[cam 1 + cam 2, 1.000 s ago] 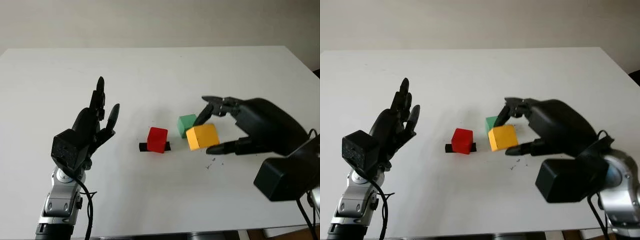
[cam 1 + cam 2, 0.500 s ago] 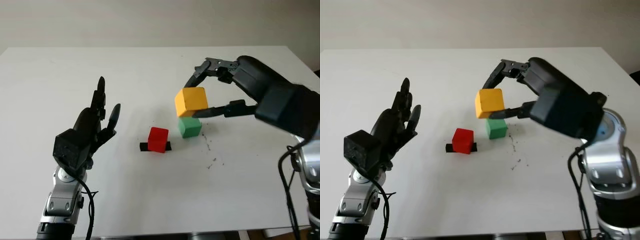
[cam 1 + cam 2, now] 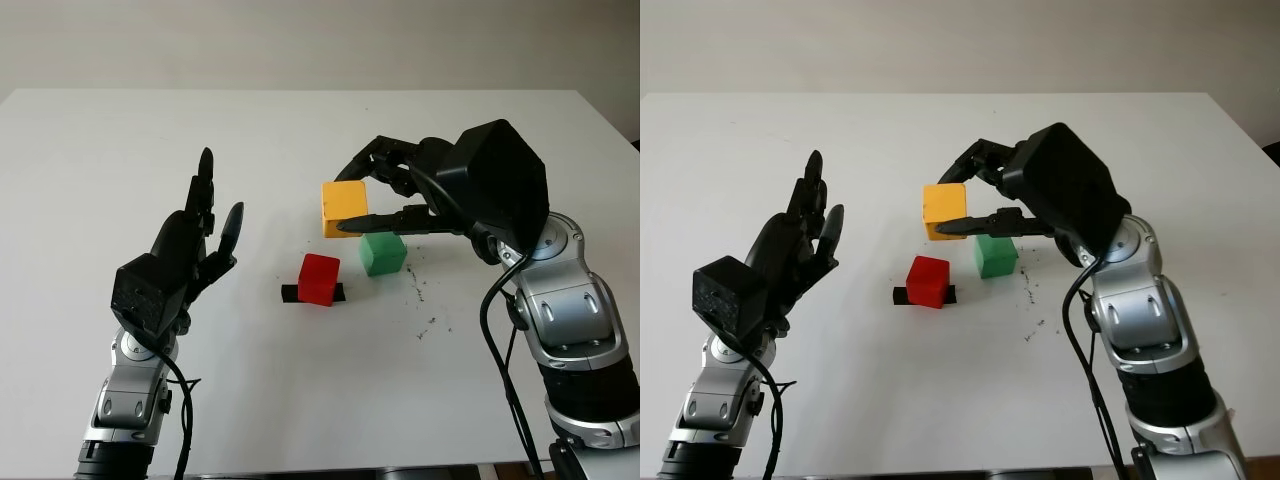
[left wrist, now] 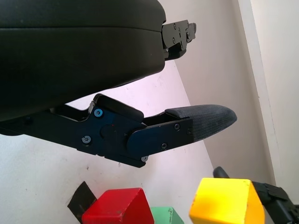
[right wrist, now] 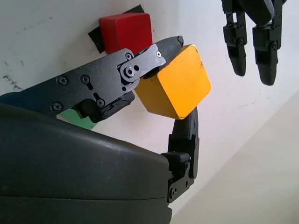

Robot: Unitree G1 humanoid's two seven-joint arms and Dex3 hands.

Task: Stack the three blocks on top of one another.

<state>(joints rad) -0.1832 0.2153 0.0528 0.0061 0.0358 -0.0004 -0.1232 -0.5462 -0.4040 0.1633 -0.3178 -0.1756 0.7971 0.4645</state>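
Note:
My right hand point(image 3: 348, 200) is shut on the yellow block point(image 3: 344, 205), holding it in the air above and just behind the red block point(image 3: 319, 278). The red block stands on a short black tape strip point(image 3: 288, 293) at the middle of the white table point(image 3: 300, 400). A green block point(image 3: 382, 253) sits on the table just right of the red one, below my right hand's fingers. The right wrist view has the yellow block point(image 5: 175, 86) pinched between black fingers, with the red block point(image 5: 126, 30) beyond it. My left hand point(image 3: 195, 240) is open, raised over the table's left side.
Small dark specks point(image 3: 425, 325) mark the table to the right of the green block. The table's far edge meets a plain wall point(image 3: 300, 40). My right forearm point(image 3: 570, 330) rises from the bottom right.
My right hand has lifted the yellow block from beside the green block and carried it up and to the left, to above the red block. The left hand has hardly moved.

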